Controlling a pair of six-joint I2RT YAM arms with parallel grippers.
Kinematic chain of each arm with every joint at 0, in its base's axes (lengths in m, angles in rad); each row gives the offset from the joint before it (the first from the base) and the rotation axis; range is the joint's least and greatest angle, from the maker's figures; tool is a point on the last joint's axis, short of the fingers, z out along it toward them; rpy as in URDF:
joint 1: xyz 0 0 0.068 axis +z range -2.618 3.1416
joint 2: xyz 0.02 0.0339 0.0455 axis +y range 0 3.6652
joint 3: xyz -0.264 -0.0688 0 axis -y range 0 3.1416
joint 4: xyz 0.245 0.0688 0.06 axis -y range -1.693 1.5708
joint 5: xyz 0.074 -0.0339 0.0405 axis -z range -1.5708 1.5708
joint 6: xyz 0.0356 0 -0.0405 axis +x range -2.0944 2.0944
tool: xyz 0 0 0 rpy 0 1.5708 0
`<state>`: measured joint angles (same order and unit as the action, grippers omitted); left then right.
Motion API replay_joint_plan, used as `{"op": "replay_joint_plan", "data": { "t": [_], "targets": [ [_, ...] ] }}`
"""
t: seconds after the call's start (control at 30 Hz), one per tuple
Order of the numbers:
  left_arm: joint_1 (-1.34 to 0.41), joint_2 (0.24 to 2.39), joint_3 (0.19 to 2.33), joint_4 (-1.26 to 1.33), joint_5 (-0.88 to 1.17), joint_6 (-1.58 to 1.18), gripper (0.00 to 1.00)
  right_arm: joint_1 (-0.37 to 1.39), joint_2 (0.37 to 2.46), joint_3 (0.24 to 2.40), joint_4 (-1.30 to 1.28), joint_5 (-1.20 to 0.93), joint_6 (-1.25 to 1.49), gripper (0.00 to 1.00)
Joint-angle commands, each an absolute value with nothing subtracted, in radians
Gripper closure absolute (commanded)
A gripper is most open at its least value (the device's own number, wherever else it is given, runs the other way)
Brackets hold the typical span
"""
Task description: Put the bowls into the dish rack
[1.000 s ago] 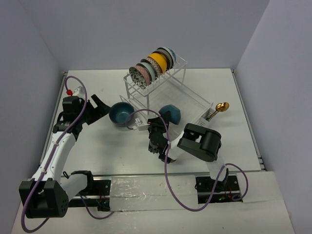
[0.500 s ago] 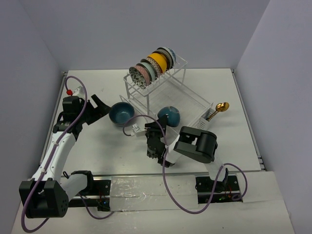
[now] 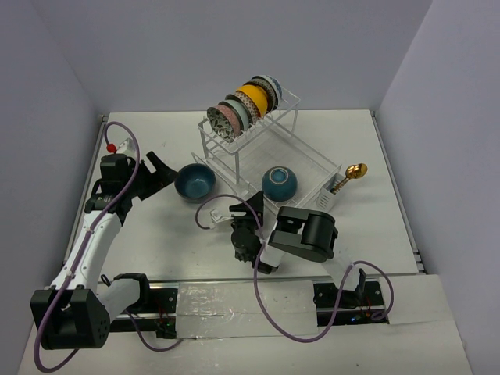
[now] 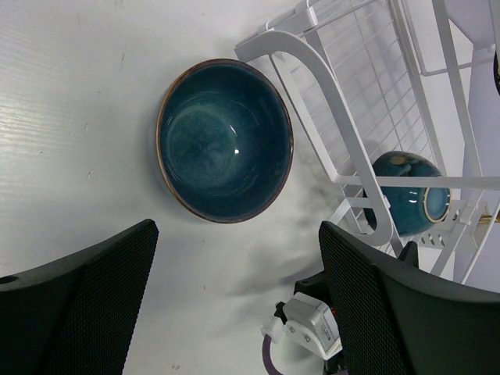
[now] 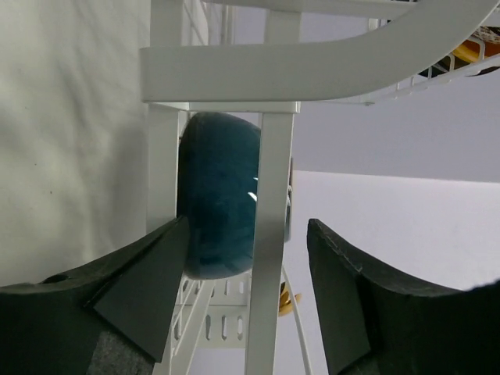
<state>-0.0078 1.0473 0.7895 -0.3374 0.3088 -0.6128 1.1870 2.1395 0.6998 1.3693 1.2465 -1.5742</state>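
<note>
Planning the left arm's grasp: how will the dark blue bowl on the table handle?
The dark blue bowl shows a glossy highlight, so probably slippery. It looks ceramic: likely stiff, breakable. Sitting upright, it should slide, not roll.

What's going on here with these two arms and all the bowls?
Two robot arms are loading bowls into a dish rack. A row of bowls already stands on edge in its upper shelf, and a teal bowl sits in the lower tray. The right gripper is open just outside the rack frame, facing that bowl and holding nothing. The left gripper is open beside a dark blue bowl on the table.
</note>
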Motion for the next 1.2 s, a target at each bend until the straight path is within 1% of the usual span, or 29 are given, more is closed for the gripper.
{"op": "replay_joint_plan", "data": {
  "t": [0.0, 0.17, 0.67, 0.77, 0.8, 0.83, 0.87, 0.9, 0.93, 0.97, 1.0, 1.03, 1.07, 1.13, 1.17],
  "targets": [
    [-0.003, 1.049, 0.802, -0.318, 0.314, -0.600, 0.11, 1.190, 2.129, 0.689, 1.758, 1.264, -1.500, 0.29],
    [-0.003, 1.046, 0.802, -0.319, 0.310, -0.598, 0.11, 1.200, 2.086, 0.680, 1.763, 1.264, -1.496, 0.23],
    [-0.003, 1.040, 0.808, -0.336, 0.272, -0.600, 0.10, 1.250, 1.773, 0.663, 1.737, 1.266, -1.491, 0.17],
    [-0.003, 1.035, 0.808, -0.348, 0.247, -0.604, 0.10, 1.252, 1.689, 0.658, 1.564, 1.273, -1.346, 0.17],
    [-0.003, 1.029, 0.808, -0.351, 0.238, -0.606, 0.10, 1.253, 1.631, 0.657, 1.431, 1.273, -1.292, 0.17],
    [-0.003, 1.026, 0.807, -0.359, 0.221, -0.606, 0.10, 1.252, 1.599, 0.655, 1.355, 1.272, -1.164, 0.17],
    [-0.003, 1.023, 0.810, -0.364, 0.210, -0.604, 0.10, 1.253, 1.567, 0.657, 1.192, 1.266, -1.093, 0.17],
    [-0.003, 1.016, 0.811, -0.371, 0.204, -0.601, 0.10, 1.253, 1.501, 0.658, 1.105, 1.259, -1.030, 0.17],
    [-0.003, 1.015, 0.811, -0.373, 0.196, -0.600, 0.10, 1.253, 1.467, 0.673, 1.018, 1.250, -0.888, 0.17],
    [-0.003, 1.012, 0.810, -0.376, 0.198, -0.600, 0.10, 1.252, 1.435, 0.686, 0.806, 1.238, -0.802, 0.17],
    [-0.003, 1.009, 0.810, -0.377, 0.202, -0.598, 0.10, 1.253, 1.367, 0.699, 0.685, 1.198, -0.629, 0.17],
    [-0.003, 1.009, 0.810, -0.380, 0.202, -0.597, 0.10, 1.250, 1.332, 0.736, 0.573, 1.166, -0.536, 0.18],
    [-0.003, 1.009, 0.808, -0.382, 0.202, -0.597, 0.10, 1.247, 1.269, 0.758, 0.347, 1.081, -0.437, 0.18],
    [-0.003, 1.011, 0.810, -0.391, 0.201, -0.592, 0.10, 1.226, 1.214, 0.808, 0.177, 0.984, -0.222, 0.18],
    [-0.005, 1.009, 0.807, -0.391, 0.199, -0.592, 0.10, 1.215, 1.192, 0.821, 0.064, 0.941, -0.172, 0.18]
  ]
}}
